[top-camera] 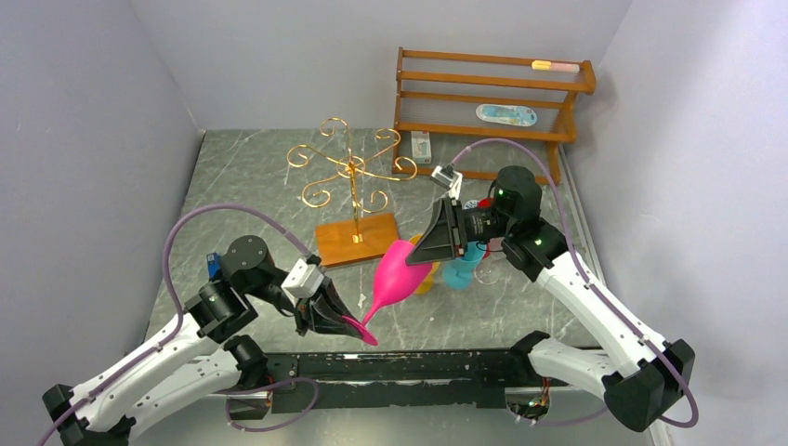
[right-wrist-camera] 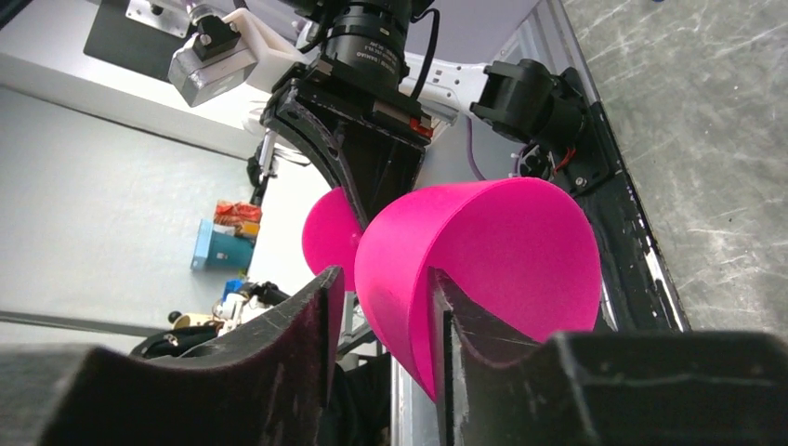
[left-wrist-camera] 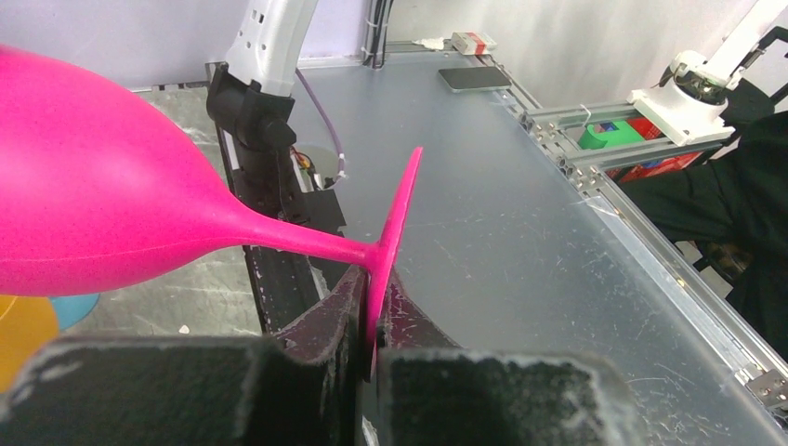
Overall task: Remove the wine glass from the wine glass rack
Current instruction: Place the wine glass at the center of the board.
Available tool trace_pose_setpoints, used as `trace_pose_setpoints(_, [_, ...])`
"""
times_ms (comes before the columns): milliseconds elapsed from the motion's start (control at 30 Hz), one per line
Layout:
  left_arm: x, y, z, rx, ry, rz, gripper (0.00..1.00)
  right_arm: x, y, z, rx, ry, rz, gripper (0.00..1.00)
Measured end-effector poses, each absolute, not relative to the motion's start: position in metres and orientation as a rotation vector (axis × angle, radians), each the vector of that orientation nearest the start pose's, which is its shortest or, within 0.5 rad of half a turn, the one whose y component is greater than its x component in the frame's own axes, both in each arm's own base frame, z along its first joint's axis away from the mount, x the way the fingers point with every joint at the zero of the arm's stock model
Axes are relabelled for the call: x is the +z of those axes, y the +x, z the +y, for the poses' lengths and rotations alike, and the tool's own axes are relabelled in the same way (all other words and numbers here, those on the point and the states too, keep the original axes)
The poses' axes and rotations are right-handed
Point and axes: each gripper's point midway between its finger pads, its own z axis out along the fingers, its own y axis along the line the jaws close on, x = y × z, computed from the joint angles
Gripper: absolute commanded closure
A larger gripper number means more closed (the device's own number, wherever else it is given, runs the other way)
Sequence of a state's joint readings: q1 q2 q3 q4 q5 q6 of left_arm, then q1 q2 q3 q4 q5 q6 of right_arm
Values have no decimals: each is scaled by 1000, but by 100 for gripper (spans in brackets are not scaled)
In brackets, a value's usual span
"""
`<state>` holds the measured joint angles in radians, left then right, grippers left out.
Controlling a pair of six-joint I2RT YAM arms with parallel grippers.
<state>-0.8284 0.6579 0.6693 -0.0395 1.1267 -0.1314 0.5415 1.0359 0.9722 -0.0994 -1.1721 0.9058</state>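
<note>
Clearly, the pink wine glass is off the wine glass rack and is held in the air, tilted, in front of the rack's wooden base and to the right of it. Its foot is clamped edge-on by the left gripper, whose jaws are closed tightly on the thin disc, as is seen in the left wrist view. The bowl is met by the right gripper, which is narrowly parted, with the bowl's wall set between its fingers. One finger lies against the wall and a slight gap is seen at the other, so a firm hold there cannot be told. The gold arms of the rack are seen bare above the grey bench. A blue cup is seen to the right of the rack, under the right gripper.
</note>
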Motion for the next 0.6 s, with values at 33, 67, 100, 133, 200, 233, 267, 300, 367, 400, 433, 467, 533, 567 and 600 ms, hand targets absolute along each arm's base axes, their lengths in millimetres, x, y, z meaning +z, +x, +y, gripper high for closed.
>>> trace_pose_setpoints(33, [292,16,-255,-1588,1445,1150,95,341,116,274,1958,-684,2010,58])
trace_pose_setpoints(67, [292,16,-255,-1588,1445,1151,95,341,117,274,1955,-679,2011,59])
trace_pose_setpoints(100, [292,16,-255,-1588,1445,1151,95,341,117,274,1954,-678,2011,61])
trace_pose_setpoints(133, [293,16,-255,-1588,1445,1150,95,341,117,274,1956,-678,2012,64])
trace_pose_setpoints(200, [293,16,-255,-1588,1446,1149,95,342,117,274,1959,-675,2013,69])
trace_pose_setpoints(233, [293,16,-255,-1589,1447,1147,95,342,117,274,1960,-673,2012,73])
trace_pose_setpoints(267, [293,16,-255,-1589,1448,1146,95,343,117,275,1961,-673,2011,76])
trace_pose_setpoints(300, [293,16,-255,-1587,1450,1142,95,344,117,275,1963,-671,2009,78])
trace_pose_setpoints(367, [292,15,-255,-1581,1454,1137,95,346,117,275,1970,-671,2001,79])
trace_pose_setpoints(400, [292,15,-254,-1578,1454,1132,95,347,117,275,1974,-673,1996,81])
trace_pose_setpoints(433, [293,15,-254,-1575,1455,1126,95,349,116,275,1979,-675,1992,82])
trace_pose_setpoints(467, [293,15,-254,-1574,1455,1122,95,350,116,275,1983,-676,1989,85])
trace_pose_setpoints(533, [293,14,-253,-1573,1456,1120,95,351,114,276,1990,-684,1983,93])
trace_pose_setpoints(567, [293,14,-253,-1572,1456,1120,95,352,114,276,1993,-685,1982,96])
trace_pose_setpoints(600, [292,14,-253,-1570,1458,1118,95,352,114,276,1994,-685,1981,98])
